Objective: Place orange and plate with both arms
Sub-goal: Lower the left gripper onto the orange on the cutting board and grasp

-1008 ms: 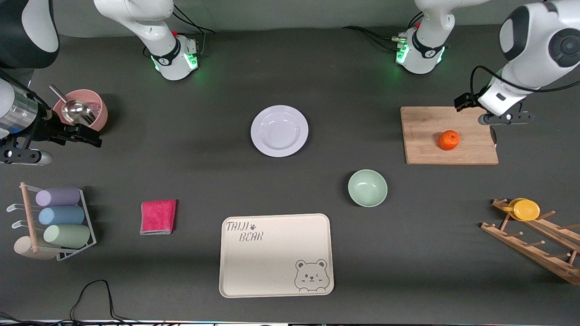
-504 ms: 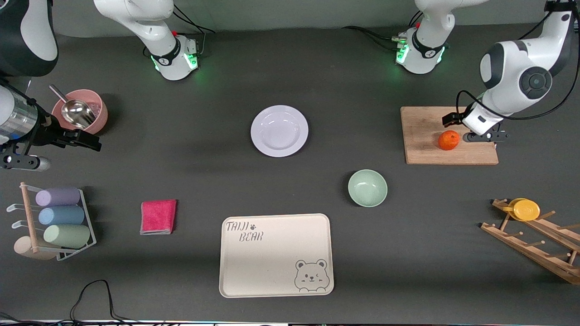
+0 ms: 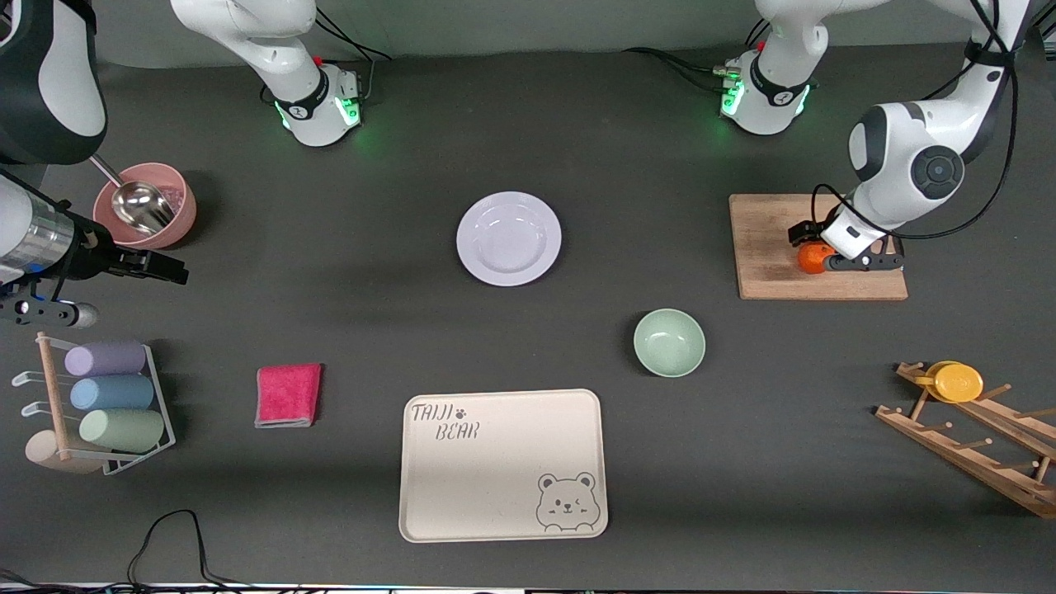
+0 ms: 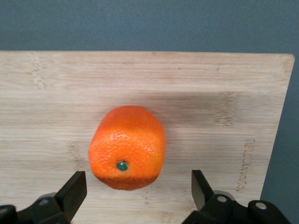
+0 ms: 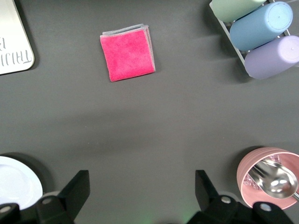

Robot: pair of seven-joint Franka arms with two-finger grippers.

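Both jaws are open; I'd lower the left gripper (image 4: 135, 196) until the orange (image 4: 127, 147) sits centred between them, while the right gripper (image 5: 140, 196) waits over bare desk (image 5: 154, 121).

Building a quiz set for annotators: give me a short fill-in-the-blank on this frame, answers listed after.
1. The orange rests on the wooden ____.
2. The left tool hangs open, one finger on each side of the ____.
3. The white plate lies farther from the front camera than the pale-green ____.
4. The right tool hangs ____ over bare table near the pink cup.

Missing words: cutting board; orange; bowl; open
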